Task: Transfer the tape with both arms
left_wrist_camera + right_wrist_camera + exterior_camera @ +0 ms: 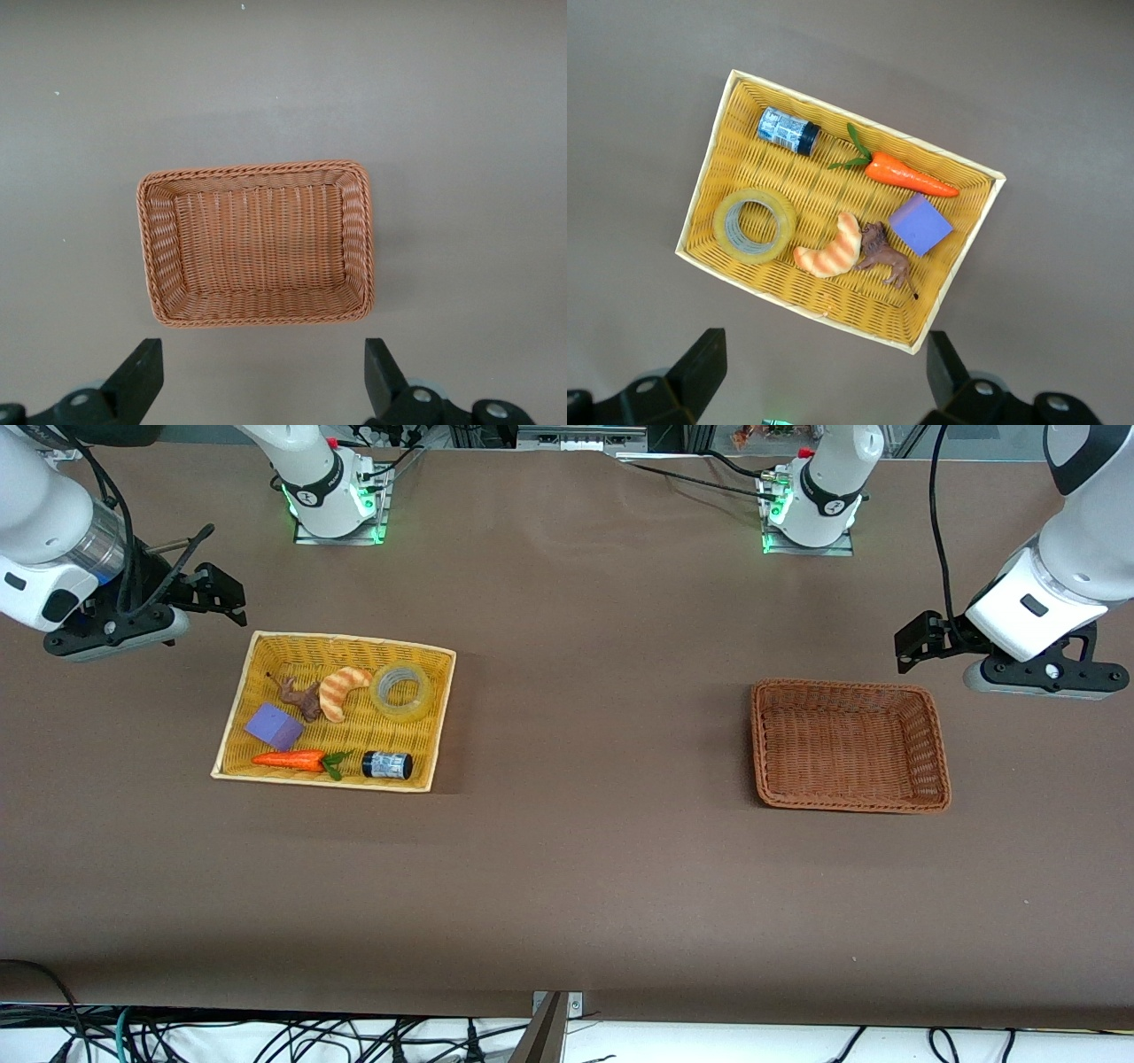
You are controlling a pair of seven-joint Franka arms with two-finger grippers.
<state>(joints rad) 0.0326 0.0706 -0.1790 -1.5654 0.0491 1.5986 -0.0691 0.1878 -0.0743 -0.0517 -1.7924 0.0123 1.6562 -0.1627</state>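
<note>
Front view, end effectors: right end effector (208, 593) hangs at upper left of the frame, jaws wide, holding nothing; left end effector (917, 642) at upper right, spread wide, waiting.
Front view, tape: tape (401, 690) lies flat in the yellow basket (232, 722), left of centre on the worktop (585, 868).
Left wrist view: brown basket (257, 314) mid-frame, fingers (142, 376) spread at the bottom.
Right wrist view: tape (755, 226) at left-centre, beside the croissant (831, 251).

Even overhead light, sharp, soft shadows
</note>
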